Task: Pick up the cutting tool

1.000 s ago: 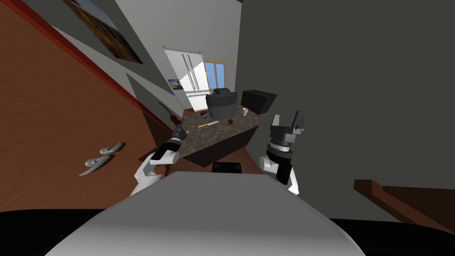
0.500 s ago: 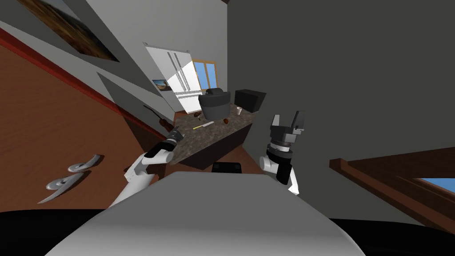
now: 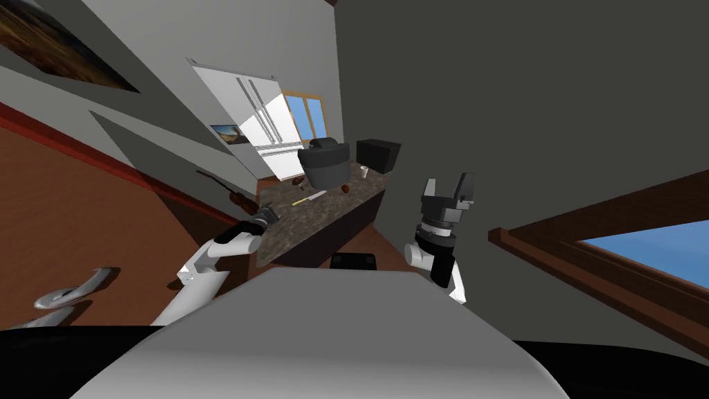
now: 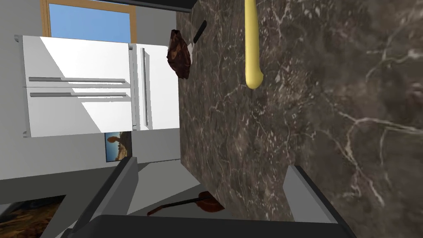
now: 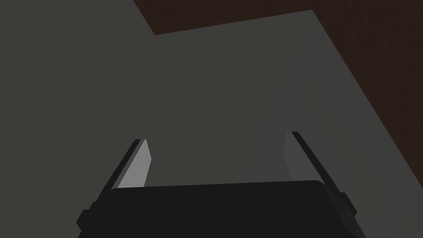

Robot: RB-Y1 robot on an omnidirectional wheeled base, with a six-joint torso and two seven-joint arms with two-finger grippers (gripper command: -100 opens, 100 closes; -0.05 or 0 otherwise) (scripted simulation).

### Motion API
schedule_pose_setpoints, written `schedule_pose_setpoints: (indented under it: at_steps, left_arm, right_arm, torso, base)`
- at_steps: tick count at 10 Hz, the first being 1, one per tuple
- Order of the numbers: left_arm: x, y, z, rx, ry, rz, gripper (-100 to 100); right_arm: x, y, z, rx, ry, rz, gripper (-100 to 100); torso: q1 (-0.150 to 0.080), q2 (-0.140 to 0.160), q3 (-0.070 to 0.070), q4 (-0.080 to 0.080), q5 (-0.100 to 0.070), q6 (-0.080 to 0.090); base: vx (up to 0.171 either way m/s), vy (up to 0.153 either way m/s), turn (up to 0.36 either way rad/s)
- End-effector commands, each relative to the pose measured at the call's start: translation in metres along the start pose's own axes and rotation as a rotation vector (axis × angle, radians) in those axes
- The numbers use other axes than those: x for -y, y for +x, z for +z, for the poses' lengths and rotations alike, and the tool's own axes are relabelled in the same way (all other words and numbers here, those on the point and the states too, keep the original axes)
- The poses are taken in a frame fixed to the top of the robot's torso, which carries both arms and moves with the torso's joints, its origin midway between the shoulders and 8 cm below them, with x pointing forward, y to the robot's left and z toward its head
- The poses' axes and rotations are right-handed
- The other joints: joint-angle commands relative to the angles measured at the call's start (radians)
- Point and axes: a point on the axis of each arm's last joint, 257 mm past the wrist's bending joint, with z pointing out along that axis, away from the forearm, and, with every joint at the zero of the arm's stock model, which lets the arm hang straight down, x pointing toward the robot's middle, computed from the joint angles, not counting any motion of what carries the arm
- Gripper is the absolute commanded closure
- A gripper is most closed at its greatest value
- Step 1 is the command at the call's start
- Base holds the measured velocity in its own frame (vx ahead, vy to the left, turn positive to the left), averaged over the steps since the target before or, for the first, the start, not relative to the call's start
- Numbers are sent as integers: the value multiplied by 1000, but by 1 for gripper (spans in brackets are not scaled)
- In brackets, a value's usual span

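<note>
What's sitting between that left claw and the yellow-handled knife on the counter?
Nothing but bare, dark marbled countertop. The left wrist view shows the open left claw facing the knife, with no object between them.

I'm seeing grey walls, red-brown wood floor, dark marbled counter ahead, white double-door fridge behind it, wood-framed window with blue sky beside the fridge, second wood-framed window on my right, framed picture on left wall
</note>
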Motion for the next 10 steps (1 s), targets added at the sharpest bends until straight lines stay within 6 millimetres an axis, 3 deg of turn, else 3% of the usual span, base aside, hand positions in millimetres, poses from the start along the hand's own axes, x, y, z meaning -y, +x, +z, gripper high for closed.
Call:
schedule_pose_setpoints:
  at_steps: [1,4,7,10]
  left_arm:
    - [-5,-28,4,44,-55,-33,-100]
    - [-28,-64,2,114,-159,-72,-100]
    - [-43,-118,-6,209,-259,-157,-100]
    - [-65,-149,-19,281,-359,-211,-100]
  right_arm:
    - [0,0,0,0,0,0,0]
    - [0,0,0,0,0,0,0]
    - [0,0,0,0,0,0,0]
    - [0,0,0,0,0,0,0]
  torso:
    - [0,0,0,0,0,0]
    - [0,0,0,0,0,1]
    - [1,-1,0,0,0,-1]
    - [0,-1,-1,0,0,1]
  base:
    - [-16,23,-348]
    - [-10,23,-250]
    - [-3,23,-307]
    - [-3,23,-250]
